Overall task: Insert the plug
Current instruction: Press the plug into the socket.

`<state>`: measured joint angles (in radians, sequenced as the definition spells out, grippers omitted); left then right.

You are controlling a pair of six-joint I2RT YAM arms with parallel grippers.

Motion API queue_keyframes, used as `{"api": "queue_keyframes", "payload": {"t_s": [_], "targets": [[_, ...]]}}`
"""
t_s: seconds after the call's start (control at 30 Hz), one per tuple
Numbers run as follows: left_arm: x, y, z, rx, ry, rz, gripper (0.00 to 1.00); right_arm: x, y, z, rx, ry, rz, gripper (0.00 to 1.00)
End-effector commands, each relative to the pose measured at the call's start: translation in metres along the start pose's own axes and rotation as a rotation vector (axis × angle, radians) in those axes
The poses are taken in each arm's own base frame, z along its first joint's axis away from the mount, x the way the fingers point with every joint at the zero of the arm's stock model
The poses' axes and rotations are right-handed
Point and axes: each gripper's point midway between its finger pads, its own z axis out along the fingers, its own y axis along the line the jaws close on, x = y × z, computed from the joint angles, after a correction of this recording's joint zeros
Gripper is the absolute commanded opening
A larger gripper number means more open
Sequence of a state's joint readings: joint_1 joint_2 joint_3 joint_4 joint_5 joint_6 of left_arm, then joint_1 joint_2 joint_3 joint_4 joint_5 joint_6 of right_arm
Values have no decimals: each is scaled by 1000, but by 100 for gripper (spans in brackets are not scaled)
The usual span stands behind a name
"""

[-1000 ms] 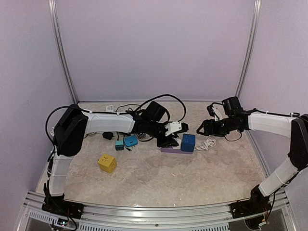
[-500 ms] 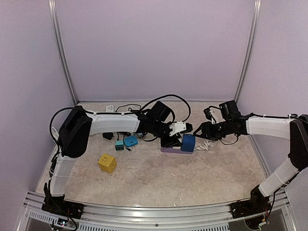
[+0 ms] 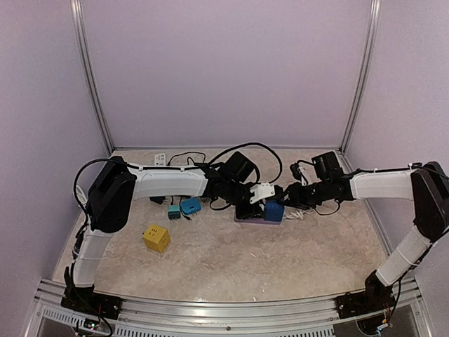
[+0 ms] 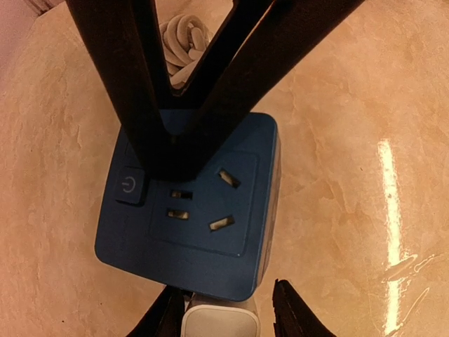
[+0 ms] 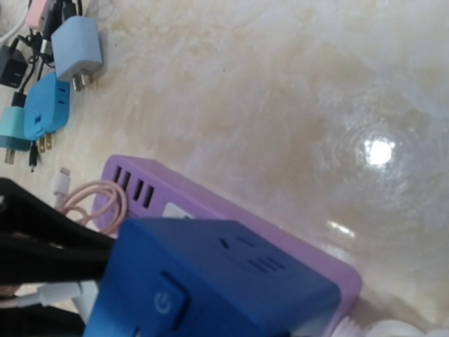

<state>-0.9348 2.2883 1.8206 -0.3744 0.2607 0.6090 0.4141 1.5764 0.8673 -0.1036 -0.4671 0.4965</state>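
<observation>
My left gripper (image 3: 257, 194) is shut on a white plug (image 3: 266, 189), which hangs just above and left of a blue socket cube (image 3: 273, 210). The cube sits on a purple power strip (image 3: 245, 218). In the left wrist view the plug (image 4: 219, 319) lies between my fingers at the cube's near edge, and the cube's socket face (image 4: 193, 210) is in plain sight. My right gripper (image 3: 292, 195) is at the cube's right side. Its two black fingers (image 4: 140, 105) come down in a V onto the cube by the power button. Whether they clamp it does not show.
A yellow socket cube (image 3: 156, 238) sits front left. A teal plug (image 3: 173, 210) and a blue adapter (image 3: 190, 206) lie left of the strip. A coiled white cable (image 3: 304, 209) lies right of the cube, and a pink cable coil (image 5: 91, 203) beside the strip.
My right arm has swung left up against the blue cube, its jaws narrowing on the way. My left arm has carried the white plug a little to the right, toward the cube.
</observation>
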Motion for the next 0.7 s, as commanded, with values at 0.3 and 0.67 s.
{"api": "queue_keyframes", "payload": {"t_s": [0.3, 0.67], "targets": [[12, 14, -38, -72, 82, 78, 76, 10, -13, 9, 75, 44, -3, 40], [29, 15, -40, -39, 112, 71, 55, 10, -11, 12, 105, 49, -20, 40]]}}
